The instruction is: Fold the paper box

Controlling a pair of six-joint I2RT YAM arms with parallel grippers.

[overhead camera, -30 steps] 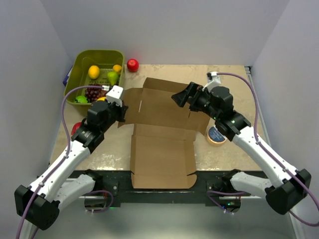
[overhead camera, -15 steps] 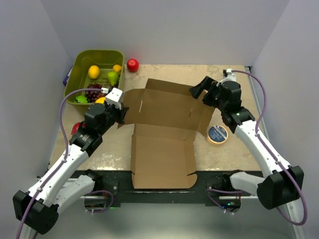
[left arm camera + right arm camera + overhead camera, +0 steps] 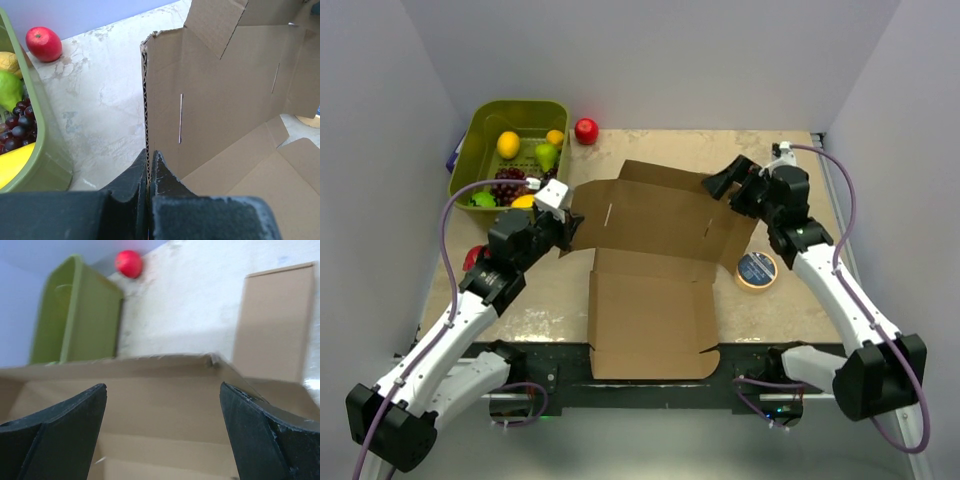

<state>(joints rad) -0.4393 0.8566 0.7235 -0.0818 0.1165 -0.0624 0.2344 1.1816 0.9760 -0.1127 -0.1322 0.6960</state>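
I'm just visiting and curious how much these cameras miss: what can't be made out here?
- Top view: red thing beside the left arm, mostly covered by it.
- Top view: bluish thing behind the green basket, mostly hidden.
- Left wrist view: tape roll, cut by the frame edge and cardboard.

The large, flat, brown corrugated-cardboard paper box [image 3: 650,310] has slid a little to the right, together with the left gripper [image 3: 566,228] pinching its left edge. The right gripper [image 3: 721,180] has drawn back from above the raised rear panel to just beside its right end.
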